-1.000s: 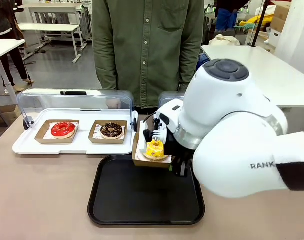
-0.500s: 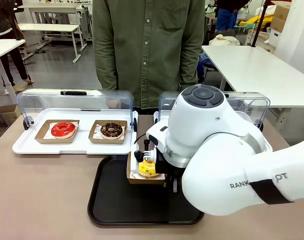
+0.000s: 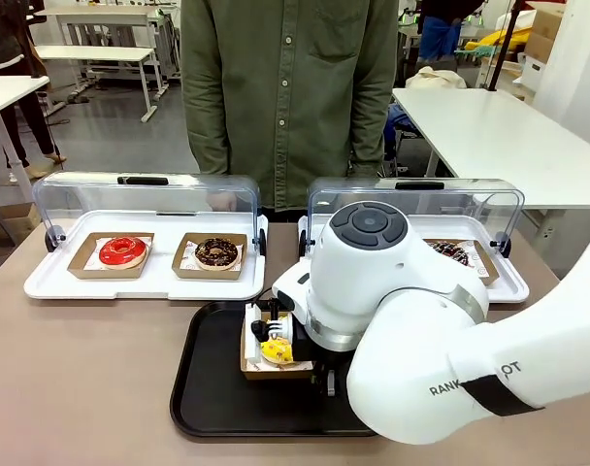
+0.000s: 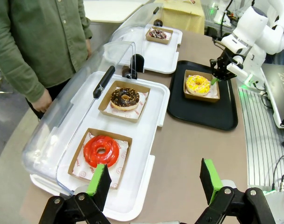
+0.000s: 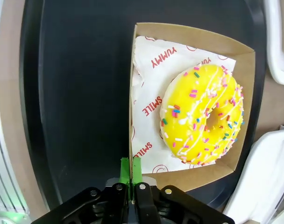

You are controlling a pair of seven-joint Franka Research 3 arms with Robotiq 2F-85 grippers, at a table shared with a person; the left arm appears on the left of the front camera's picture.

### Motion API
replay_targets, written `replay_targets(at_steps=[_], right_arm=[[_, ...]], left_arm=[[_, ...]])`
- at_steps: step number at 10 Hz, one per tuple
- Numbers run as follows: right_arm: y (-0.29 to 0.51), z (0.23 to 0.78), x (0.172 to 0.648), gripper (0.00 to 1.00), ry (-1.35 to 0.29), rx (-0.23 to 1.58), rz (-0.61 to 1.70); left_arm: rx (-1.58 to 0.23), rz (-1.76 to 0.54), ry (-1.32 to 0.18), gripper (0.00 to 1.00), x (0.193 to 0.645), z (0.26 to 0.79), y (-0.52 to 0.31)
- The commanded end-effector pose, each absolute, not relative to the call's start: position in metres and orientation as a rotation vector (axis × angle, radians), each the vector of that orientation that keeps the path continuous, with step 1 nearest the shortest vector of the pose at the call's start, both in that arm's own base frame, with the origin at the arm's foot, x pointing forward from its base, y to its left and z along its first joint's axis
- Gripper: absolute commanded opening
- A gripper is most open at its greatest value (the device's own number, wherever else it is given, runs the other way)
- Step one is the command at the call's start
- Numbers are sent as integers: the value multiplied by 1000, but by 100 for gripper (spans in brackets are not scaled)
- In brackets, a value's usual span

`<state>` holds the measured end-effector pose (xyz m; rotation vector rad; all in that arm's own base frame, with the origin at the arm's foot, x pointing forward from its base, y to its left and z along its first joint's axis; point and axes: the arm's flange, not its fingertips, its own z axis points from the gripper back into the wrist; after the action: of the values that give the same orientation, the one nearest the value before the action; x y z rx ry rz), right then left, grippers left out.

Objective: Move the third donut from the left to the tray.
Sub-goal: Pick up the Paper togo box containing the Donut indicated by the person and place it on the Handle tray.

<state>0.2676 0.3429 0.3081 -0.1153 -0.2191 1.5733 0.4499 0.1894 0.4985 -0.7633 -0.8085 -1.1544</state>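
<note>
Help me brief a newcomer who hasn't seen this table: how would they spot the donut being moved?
Start at the black tray in the middle of the table, in front of the two white lidded trays. On it sits a brown cardboard holder pinched at one wall by the right gripper. The third donut inside has bright yellow icing with sprinkles, unlike the red and chocolate ones.

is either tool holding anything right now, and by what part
The right tool pinches the side wall of the brown cardboard holder carrying the yellow-iced donut, over the black tray. The left tool is open and holds nothing.
</note>
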Motion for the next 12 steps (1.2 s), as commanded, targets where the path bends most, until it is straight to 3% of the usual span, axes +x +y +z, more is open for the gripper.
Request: replay_targets(at_steps=[1,4,5,6,7,9,10,12], right_arm=[[303,290,236,2,-243,-143,1542],[301,283,234,2,-225,-132,1566],[302,286,232,49,-235,-127,1575],[300,289,233,60,-237,-126,1577],[299,295,232,100,-232,-107,1568],[294,313,235,100,-244,-53,1532],[292,322,236,82,-247,-52,1519],[283,343,237,100,-248,-62,1519]], left_arm=[[-762,-1158,-812,100,450,500,189],[-762,-1158,-812,100,450,500,189],[-762,-1158,-812,100,450,500,189],[-762,-1158,-812,100,450,500,189],[-762,-1158,-812,100,450,500,189],[-762,-1158,-812,100,450,500,189],[-762,-1158,-812,100,450,500,189],[-762,-1158,-812,100,450,500,189]])
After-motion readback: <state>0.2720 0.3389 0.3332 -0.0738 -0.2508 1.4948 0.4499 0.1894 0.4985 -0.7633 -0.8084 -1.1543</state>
